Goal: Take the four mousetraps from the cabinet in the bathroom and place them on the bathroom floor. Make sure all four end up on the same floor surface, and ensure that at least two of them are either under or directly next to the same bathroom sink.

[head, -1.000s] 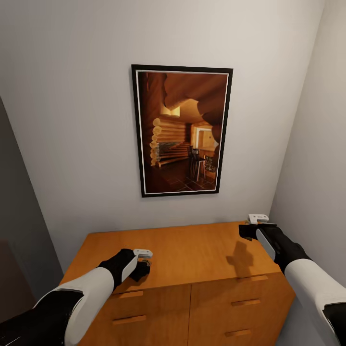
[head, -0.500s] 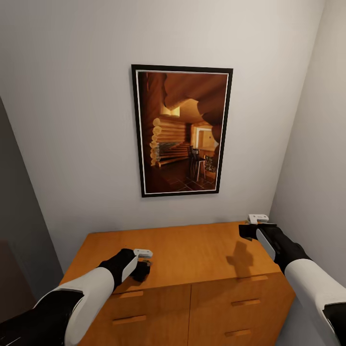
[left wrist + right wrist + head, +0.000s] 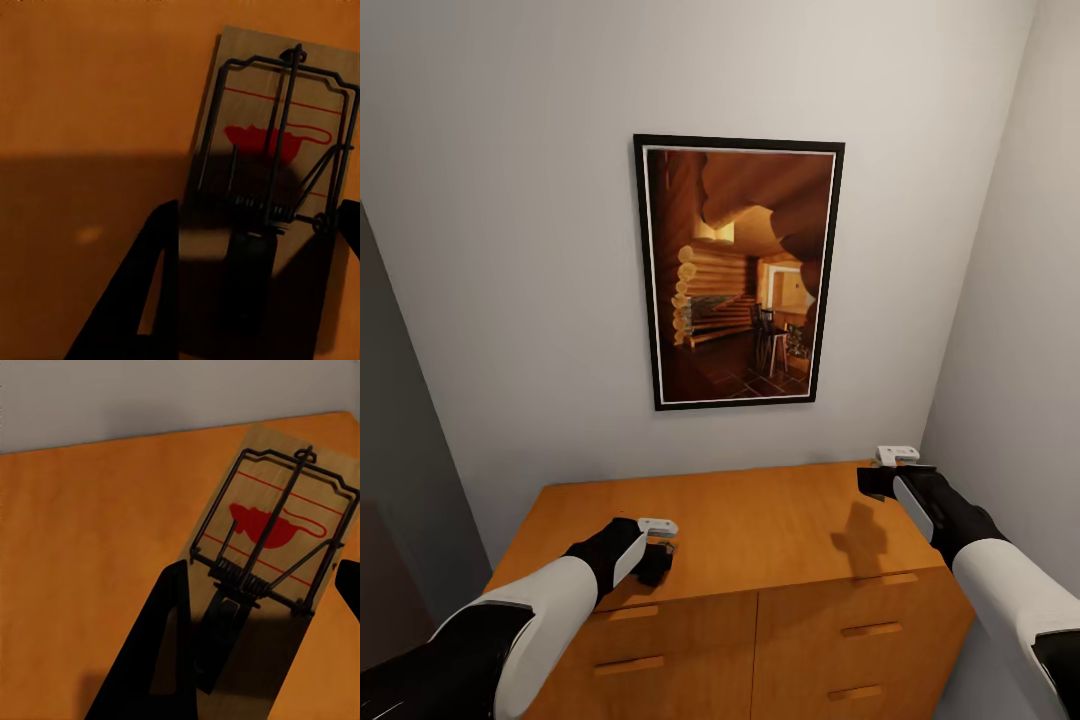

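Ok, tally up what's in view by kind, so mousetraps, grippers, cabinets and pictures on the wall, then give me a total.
mousetraps: 2, one at the left gripper, one at the right gripper
grippers: 2, left gripper and right gripper
cabinet: 1
framed picture: 1
Total: 6

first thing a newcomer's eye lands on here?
Probably the big framed log-cabin picture on the pale wall above the cabinet. Next, the two black grippers over the cabinet top, left gripper near the front edge, right gripper near the back right, each wrist view showing a mousetrap between the fingers.
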Robot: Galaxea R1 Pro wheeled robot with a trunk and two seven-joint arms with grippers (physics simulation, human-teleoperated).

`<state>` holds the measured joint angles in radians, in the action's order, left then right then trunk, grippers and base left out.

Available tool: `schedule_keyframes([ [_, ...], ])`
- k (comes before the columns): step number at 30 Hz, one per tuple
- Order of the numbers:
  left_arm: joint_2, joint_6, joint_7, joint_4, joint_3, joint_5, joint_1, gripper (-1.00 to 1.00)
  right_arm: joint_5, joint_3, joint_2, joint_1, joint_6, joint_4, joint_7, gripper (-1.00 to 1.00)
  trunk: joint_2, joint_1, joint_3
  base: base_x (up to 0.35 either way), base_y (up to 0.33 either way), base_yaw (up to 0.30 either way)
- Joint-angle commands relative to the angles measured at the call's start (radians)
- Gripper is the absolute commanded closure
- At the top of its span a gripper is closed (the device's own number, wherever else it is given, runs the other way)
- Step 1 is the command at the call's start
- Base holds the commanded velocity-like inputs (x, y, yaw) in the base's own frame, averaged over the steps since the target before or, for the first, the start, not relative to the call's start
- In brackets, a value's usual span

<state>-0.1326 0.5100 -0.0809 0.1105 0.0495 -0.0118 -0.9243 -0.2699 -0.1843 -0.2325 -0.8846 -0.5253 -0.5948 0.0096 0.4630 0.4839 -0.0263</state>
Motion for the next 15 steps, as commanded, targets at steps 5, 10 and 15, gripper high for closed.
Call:
schedule_keyframes([
  [5,-0.001,0.006,-0.005,0.017,0.001,0.008,0.001,1.0,-0.003,-0.004,-0.002,0.0,-0.004,-0.001,0.001,1.0,0.0,0.001,0.001,0.0,0.0,0.0],
  [10,-0.009,0.038,-0.006,0.151,-0.001,0.009,0.001,1.0,-0.003,-0.002,-0.003,0.0,-0.004,-0.001,0.002,1.0,0.0,0.001,0.001,0.0,0.0,0.0],
  [15,-0.015,0.143,-0.006,0.299,0.0,0.009,0.001,1.0,-0.003,-0.001,-0.009,0.0,-0.004,-0.001,0.003,1.0,0.0,0.001,0.001,0.0,0.0,0.0],
])
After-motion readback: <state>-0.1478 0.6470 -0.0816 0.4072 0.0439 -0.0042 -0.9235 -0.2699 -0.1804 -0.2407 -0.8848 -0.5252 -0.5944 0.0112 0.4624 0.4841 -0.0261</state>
